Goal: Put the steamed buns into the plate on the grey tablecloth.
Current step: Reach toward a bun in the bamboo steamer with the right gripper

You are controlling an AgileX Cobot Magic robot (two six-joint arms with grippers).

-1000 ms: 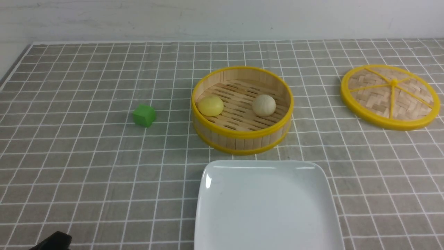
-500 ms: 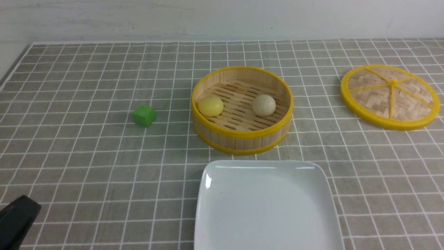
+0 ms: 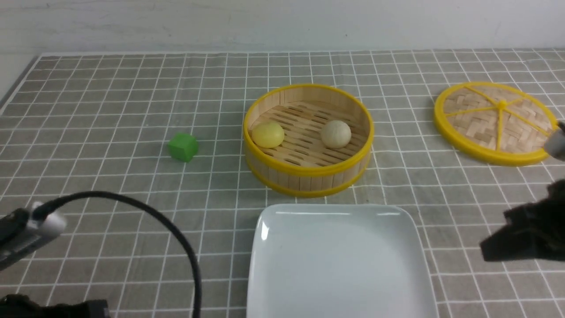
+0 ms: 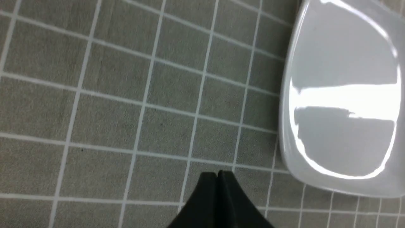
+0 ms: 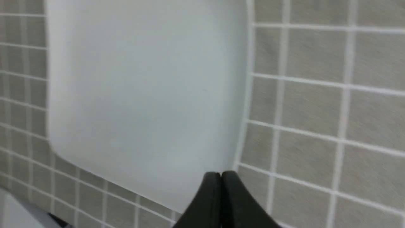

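Two steamed buns lie in a round bamboo basket [image 3: 309, 179]: a pale yellow one [image 3: 268, 134] on its left side and a cream one [image 3: 336, 134] on its right. The white square plate [image 3: 340, 265] sits empty on the grey tablecloth [image 3: 110, 110], in front of the basket. My left gripper [image 4: 217, 173] is shut and empty above the cloth, left of the plate [image 4: 345, 136]. My right gripper [image 3: 485, 251] is also shut on nothing. It hangs at the plate's right edge [image 5: 142, 88], fingertips [image 5: 229, 174] pressed together.
A green cube [image 3: 183, 146] sits left of the basket. The woven lid [image 3: 496, 123] lies flat at the far right. My left wrist and its black cable [image 3: 145, 212] arch over the near left cloth. A white wall bounds the far edge.
The left arm has risen into the front view at the bottom left, its cable now showing. The right gripper has come in from the right edge. Buns, basket and plate have not moved.
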